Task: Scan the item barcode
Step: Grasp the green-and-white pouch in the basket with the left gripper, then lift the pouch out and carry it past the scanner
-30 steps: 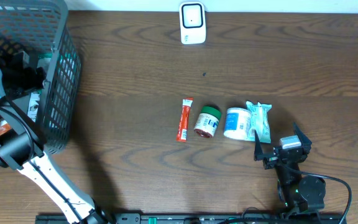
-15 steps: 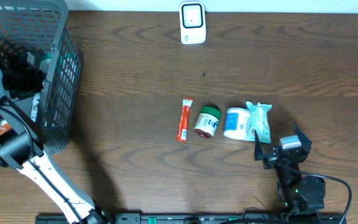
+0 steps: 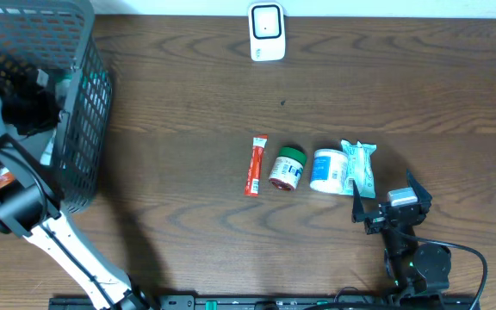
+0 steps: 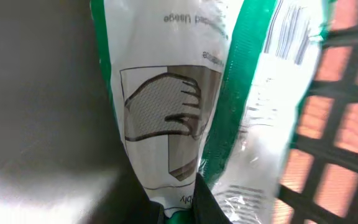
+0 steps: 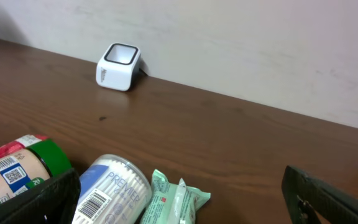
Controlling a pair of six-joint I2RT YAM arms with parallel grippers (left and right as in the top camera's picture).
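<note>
Deep in the grey basket (image 3: pixel 89 60) at the far left, my left gripper (image 3: pixel 31 105) is shut on a white and green packet (image 4: pixel 166 93) with a glove drawing on it. Its dark fingers (image 4: pixel 207 208) pinch the packet's lower end. A barcode (image 4: pixel 291 31) shows on the clear wrapping right of the green stripe. The white scanner (image 3: pixel 266 32) stands at the table's far edge, also seen in the right wrist view as the scanner (image 5: pixel 118 66). My right gripper (image 3: pixel 392 202) rests open near the front edge, with nothing between its fingers (image 5: pixel 328 196).
A row lies mid-table: a red sachet (image 3: pixel 255 165), a green-lidded jar (image 3: pixel 288 168), a blue swab tub (image 3: pixel 327 170) and a green tissue pack (image 3: pixel 360 167), just beyond the right gripper. The basket's mesh wall (image 4: pixel 340 143) is close on the packet's right.
My left gripper has closed from open onto the packet inside the basket. The right arm and the items on the table have not moved.
</note>
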